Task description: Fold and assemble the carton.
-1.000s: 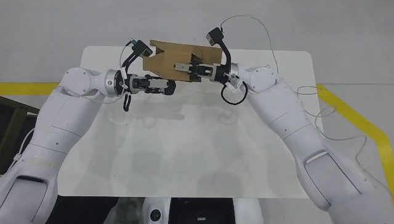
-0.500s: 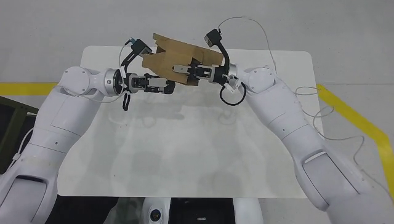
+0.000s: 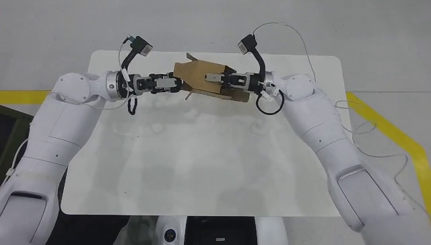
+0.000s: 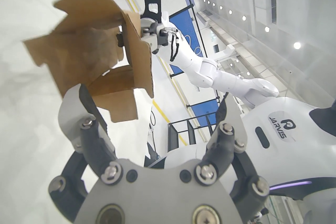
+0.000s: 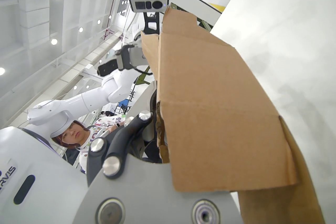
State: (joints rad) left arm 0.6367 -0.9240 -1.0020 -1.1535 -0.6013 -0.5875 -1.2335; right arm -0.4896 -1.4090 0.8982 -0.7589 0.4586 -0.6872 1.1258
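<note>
Right gripper [image 3: 215, 79] was clamped on a panel of the carton [image 3: 196, 73], which hung partly folded over the far middle of the table [image 3: 202, 171], flaps splayed. Left gripper [image 4: 153, 96] stood released, fingers spread wide, just beside the carton's opposite end. Table surface was white and glossy. Grey floor [image 3: 377, 16] surrounded it, crossed by a yellow line [image 3: 20, 97].

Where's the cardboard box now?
Top view: the carton is over the table, far middle, held by the right gripper, with the open left gripper at its other end.
</note>
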